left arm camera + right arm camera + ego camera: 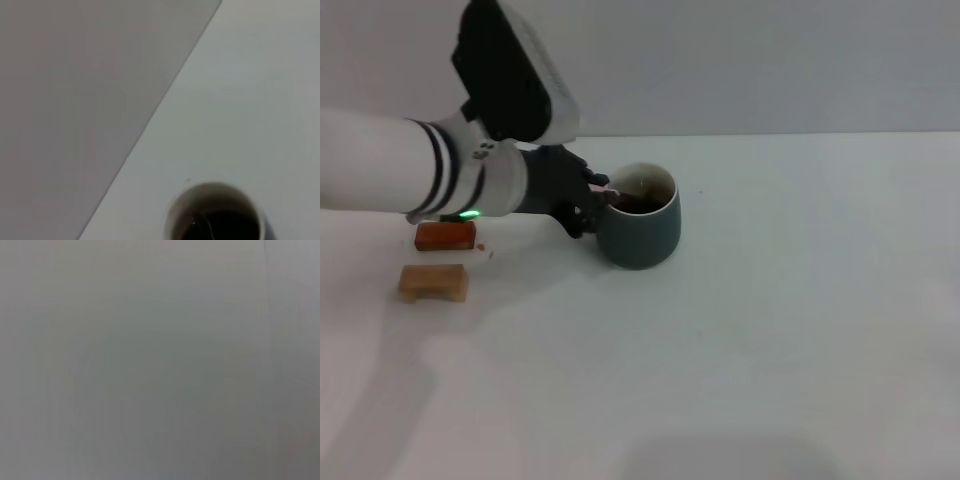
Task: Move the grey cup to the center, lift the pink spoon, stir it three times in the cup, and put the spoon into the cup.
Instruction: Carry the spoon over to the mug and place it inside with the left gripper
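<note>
The grey cup (pixel 642 225) stands near the middle of the white table, with dark liquid inside; its cream rim also shows in the left wrist view (pixel 215 189). My left gripper (pixel 595 205) is pressed against the cup's left side at rim height. Its dark fingers are shut on the pink spoon (pixel 612 195). Only a short pinkish piece of the spoon shows, crossing the rim into the liquid. The cup's handle is hidden behind the gripper. My right gripper is out of view.
A reddish-brown block (pixel 445 235) and a tan wooden block (pixel 433 282) lie on the table left of the cup, under my left forearm. The white table (pixel 790 330) stretches to the right and towards the front.
</note>
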### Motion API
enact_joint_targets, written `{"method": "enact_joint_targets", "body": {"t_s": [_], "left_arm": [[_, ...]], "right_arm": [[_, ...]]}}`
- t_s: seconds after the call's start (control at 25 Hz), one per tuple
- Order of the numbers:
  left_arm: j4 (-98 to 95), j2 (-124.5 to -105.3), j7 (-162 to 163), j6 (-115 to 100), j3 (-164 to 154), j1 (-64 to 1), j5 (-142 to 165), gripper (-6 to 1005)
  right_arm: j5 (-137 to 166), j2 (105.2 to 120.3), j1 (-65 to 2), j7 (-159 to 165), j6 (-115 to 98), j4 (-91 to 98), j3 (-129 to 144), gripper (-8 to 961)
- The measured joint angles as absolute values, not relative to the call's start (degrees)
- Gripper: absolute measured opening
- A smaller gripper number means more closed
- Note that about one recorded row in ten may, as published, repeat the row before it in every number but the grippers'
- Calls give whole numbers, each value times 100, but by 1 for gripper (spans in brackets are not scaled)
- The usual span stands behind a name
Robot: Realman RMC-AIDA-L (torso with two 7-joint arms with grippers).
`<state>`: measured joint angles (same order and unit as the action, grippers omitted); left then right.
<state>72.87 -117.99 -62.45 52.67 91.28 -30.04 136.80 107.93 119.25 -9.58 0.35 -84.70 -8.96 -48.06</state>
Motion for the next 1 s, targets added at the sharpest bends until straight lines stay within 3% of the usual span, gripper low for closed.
{"method": "enact_joint_targets", "body": {"t_s": [0.64, 1.0], "left_arm": [[7982, -11809, -6179, 5582, 9079, -2539, 13824, 168], [7933, -11815, -6176, 5447, 9251, -2614, 13936, 176]], "right_arm": [[10822, 11917, -1006, 35, -8421, -889, -4763, -1], [10835, 11921, -1001, 35, -8462, -907, -4754, 0]]}}
